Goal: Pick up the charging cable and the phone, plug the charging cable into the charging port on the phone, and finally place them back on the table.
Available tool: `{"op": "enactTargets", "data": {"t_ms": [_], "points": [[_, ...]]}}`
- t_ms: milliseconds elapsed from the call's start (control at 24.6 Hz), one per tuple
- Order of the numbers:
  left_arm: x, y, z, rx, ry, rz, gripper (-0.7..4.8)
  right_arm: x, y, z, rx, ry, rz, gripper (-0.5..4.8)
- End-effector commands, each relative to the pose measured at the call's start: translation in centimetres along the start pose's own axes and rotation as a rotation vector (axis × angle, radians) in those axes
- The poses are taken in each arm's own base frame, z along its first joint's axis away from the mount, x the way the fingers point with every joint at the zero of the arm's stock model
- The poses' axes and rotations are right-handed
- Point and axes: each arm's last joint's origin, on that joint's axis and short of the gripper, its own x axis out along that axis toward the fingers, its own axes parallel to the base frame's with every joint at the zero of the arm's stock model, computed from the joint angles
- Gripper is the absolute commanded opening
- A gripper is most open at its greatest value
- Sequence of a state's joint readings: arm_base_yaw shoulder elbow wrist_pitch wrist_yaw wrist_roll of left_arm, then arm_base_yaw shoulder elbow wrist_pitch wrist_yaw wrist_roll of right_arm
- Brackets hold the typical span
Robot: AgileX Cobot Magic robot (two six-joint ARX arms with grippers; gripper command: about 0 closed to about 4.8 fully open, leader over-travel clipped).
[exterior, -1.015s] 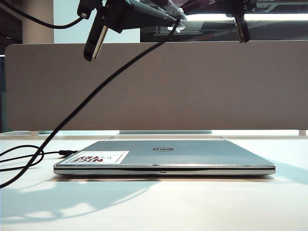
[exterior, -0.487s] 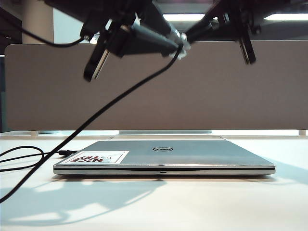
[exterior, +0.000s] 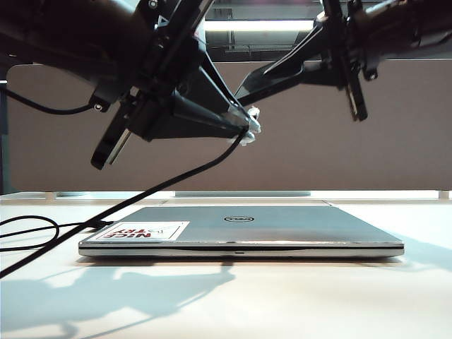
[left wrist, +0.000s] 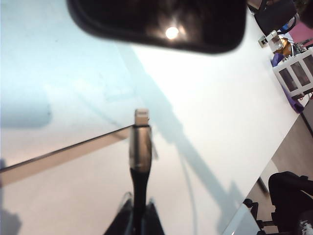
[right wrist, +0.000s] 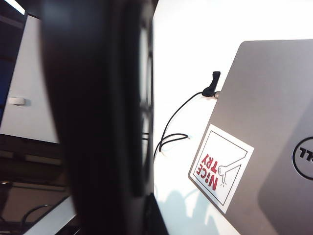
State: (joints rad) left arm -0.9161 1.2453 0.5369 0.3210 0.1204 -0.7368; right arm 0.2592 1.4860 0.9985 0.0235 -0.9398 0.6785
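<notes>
My left gripper (left wrist: 139, 216) is shut on the charging cable (left wrist: 140, 152) just behind its plug. The silver plug tip (left wrist: 141, 116) points at the phone (left wrist: 161, 22), a black glossy slab, with a gap between them. In the right wrist view the phone (right wrist: 98, 117) is a big dark blur filling one side, and my right gripper (right wrist: 139, 215) is shut on it. In the exterior view both arms meet in mid-air above the laptop, the left gripper (exterior: 244, 128) with the charging cable (exterior: 155, 191) hanging down to the left. The charging port is not visible.
A shut silver Dell laptop (exterior: 282, 227) with a red-lettered sticker (exterior: 145, 232) lies on the white table (exterior: 282, 300) under the grippers. A second black cord (right wrist: 210, 85) runs to the laptop's side. A grey-brown divider panel (exterior: 332, 155) stands behind.
Both arms have come down from the top of the exterior view toward the laptop. The cable's hanging stretch has sunk lower. Both grips are unchanged.
</notes>
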Motion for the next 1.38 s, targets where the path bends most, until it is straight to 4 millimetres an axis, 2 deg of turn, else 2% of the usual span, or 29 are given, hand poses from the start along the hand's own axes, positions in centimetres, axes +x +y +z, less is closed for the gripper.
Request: {"op": "enactTargets", "data": {"t_ms": [41, 203, 812, 1380], "points": [[-0.04, -0.23, 0.26, 0.006, -0.023, -0.022, -0.06, 0.54, -0.18, 0.52, 0.005, 0.020, 0.078, -0.05], [-0.05, -0.41, 0.46, 0.001, -0.043, -0.040, -0.06, 0.77, -0.61, 0.42, 0.025, 0.038, 0.081, -0.05], [-0.05, -0.44, 0.50, -0.024, -0.047, -0.044, -0.06, 1.49, -0.05, -0.12, 0.044, 0.087, 0.113, -0.05], [-0.05, -0.43, 0.51, -0.035, -0.047, -0.044, -0.06, 1.36, -0.22, 0.02, 0.029, 0.060, 0.087, -0.05]]}}
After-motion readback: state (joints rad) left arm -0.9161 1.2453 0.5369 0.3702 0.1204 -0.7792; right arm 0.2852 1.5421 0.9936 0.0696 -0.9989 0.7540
